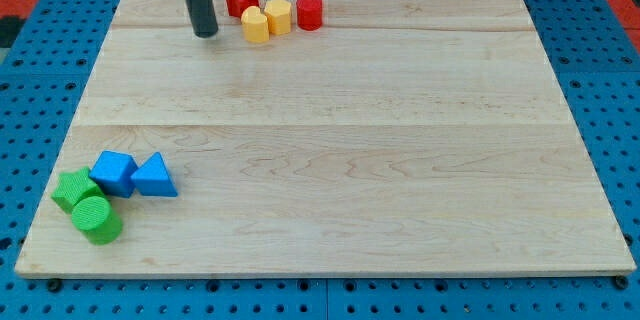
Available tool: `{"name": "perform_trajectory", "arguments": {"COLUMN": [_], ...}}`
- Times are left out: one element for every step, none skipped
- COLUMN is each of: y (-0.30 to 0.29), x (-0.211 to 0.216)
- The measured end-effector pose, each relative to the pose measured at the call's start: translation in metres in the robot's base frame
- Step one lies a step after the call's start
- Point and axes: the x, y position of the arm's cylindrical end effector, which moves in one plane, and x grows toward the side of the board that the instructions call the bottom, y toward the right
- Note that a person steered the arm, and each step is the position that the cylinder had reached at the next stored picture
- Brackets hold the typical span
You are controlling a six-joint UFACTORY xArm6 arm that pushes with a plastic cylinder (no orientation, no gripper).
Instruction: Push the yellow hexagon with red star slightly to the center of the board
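**Rod tip waits beside the top cluster of blocks**

A pale wooden counter (pixel 330 140) fills the frame, resting on a blue pegboard surface. This arm carries no jaws at all, so there is nothing to spread or press together; it ends in a straight dark rod. My tip (pixel 205 33) touches down near the view's top edge, left of centre.

Just to the right of my tip sits a tight group of four blocks. The red star (pixel 240 0) is nearest, close to the tip but apart from it. To its lower right is a yellow heart-shaped block, which appears to touch the star and the yellow hexagon (pixel 278 15) beside it. A red cylinder (pixel 310 11) closes the row on the right.

Far off, at the view's bottom left corner, lie a blue cube (pixel 113 173), a blue triangular block (pixel 154 176), a green star-like block (pixel 73 189) and a green cylinder (pixel 97 219), bunched together.

The hexagon and star are still at the board's top edge. The tip's position to their left suggests it is set up to shove them down and rightward toward the middle.
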Motion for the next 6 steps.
{"name": "perform_trajectory", "arguments": {"y": [-0.030, 0.003, 0.056, 0.159, 0.164, 0.165], "x": [-0.046, -0.078, -0.072, -0.071, -0.068, -0.077]}}
